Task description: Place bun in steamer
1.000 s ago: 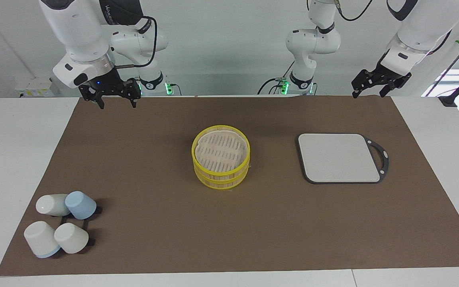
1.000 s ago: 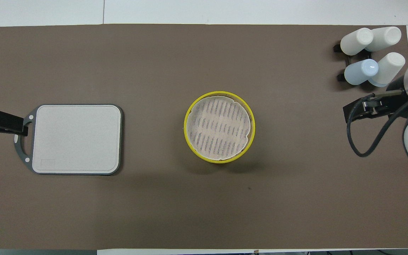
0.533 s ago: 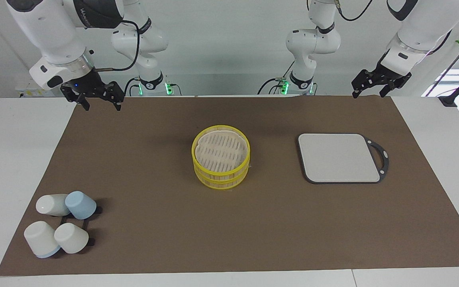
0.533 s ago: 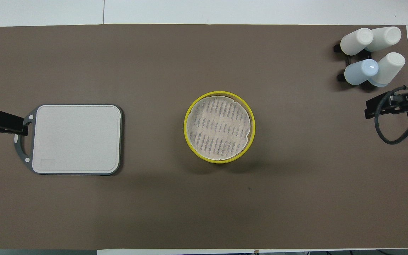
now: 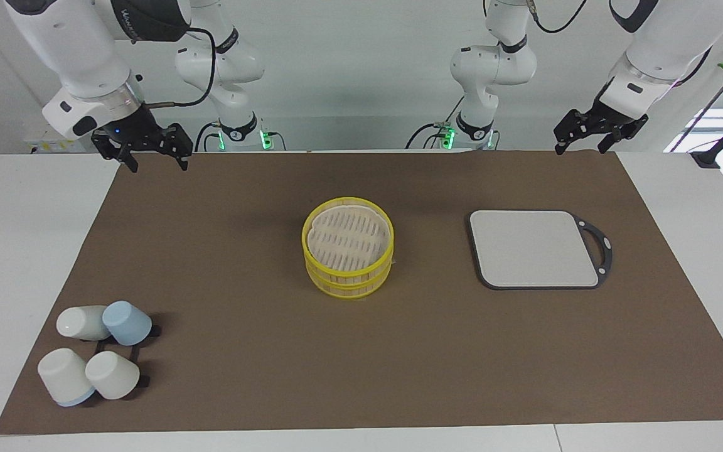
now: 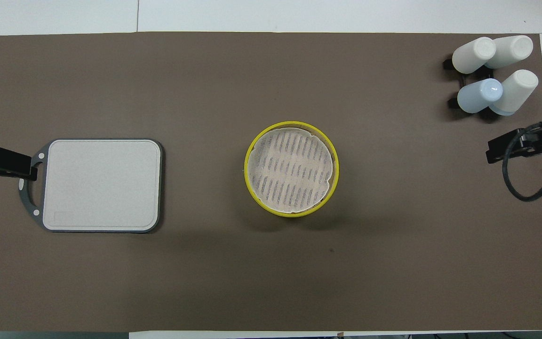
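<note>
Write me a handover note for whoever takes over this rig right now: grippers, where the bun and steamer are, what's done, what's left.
Right gripper: open, holding nothing, up over the mat's edge at the right arm's end.
Left gripper: open, holding nothing, waiting over the mat's edge at the left arm's end.
Steamer: two stacked tiers mid-mat, top tier paper-lined, nothing in it.
Bun: not visible in either view, not on the grey cutting board, nor by the cups.
Done: nothing that shows.
Left: find the bun, pick it up, set it in the steamer.
</note>
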`<move>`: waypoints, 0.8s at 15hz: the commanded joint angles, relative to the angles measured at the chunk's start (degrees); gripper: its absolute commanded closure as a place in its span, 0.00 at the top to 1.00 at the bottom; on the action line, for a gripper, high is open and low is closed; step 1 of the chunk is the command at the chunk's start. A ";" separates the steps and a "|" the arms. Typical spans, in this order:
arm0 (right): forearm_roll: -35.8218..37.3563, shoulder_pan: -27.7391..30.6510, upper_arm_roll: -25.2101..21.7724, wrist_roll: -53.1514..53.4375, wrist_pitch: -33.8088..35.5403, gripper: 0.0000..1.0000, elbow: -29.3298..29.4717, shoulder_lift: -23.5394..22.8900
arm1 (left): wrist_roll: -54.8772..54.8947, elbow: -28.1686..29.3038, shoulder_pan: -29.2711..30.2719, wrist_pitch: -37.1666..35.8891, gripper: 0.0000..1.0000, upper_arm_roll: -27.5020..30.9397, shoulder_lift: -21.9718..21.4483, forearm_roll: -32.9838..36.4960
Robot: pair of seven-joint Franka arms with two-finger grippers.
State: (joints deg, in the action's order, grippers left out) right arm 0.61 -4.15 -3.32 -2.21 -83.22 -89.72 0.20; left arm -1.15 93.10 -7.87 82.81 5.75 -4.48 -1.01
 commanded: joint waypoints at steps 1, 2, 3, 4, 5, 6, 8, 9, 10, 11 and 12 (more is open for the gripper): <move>-0.26 0.36 0.33 -1.83 0.24 1.00 -2.92 3.66 | 0.80 0.77 0.49 0.86 1.00 -0.04 -0.89 -0.84; -0.26 0.45 0.25 -2.10 1.81 1.00 -3.09 3.84 | 0.80 0.77 0.49 0.86 1.00 -0.04 -0.89 -0.75; -0.17 0.28 -0.02 -2.10 2.18 1.00 -3.62 4.88 | 0.80 0.77 0.49 0.86 1.00 -0.04 -0.89 -0.84; -0.26 0.19 -0.63 -2.01 2.09 1.00 -3.88 5.24 | 0.80 0.77 0.49 0.86 1.00 -0.04 -0.89 -0.75; -0.26 0.19 -0.81 -1.66 0.70 1.00 -5.11 5.51 | 0.80 0.77 0.49 0.86 1.00 -0.04 -0.89 -0.84; -0.26 0.28 -0.90 -1.57 -2.71 1.00 -6.94 6.03 | 0.80 0.77 0.49 0.86 1.00 -0.04 -0.89 -0.84; -0.26 0.28 -0.90 -1.66 -4.41 1.00 -7.49 5.95 | 0.80 0.77 0.49 0.86 1.00 -0.04 -0.89 -0.84; -0.26 0.36 -0.90 -1.66 -4.50 1.00 -7.49 5.95 | 0.80 0.77 0.49 0.86 1.00 -0.04 -0.89 -0.84; -0.26 0.37 -0.90 -1.66 -4.33 1.00 -7.49 5.95 | 0.80 0.77 0.49 0.86 1.00 -0.04 -0.89 -0.84; -0.17 0.45 -0.90 -1.66 -4.41 1.00 -7.49 5.95 | 0.80 0.77 0.49 0.86 1.00 -0.04 -0.89 -0.75; -0.17 0.45 -0.90 -1.66 -4.41 1.00 -7.58 5.95 | 0.80 0.77 0.49 0.86 1.00 -0.04 -0.89 -0.75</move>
State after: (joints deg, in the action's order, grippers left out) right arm 0.63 -4.14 -4.19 -2.58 -86.43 -95.38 4.65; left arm -1.15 93.10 -7.87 82.85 5.76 -4.48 -1.03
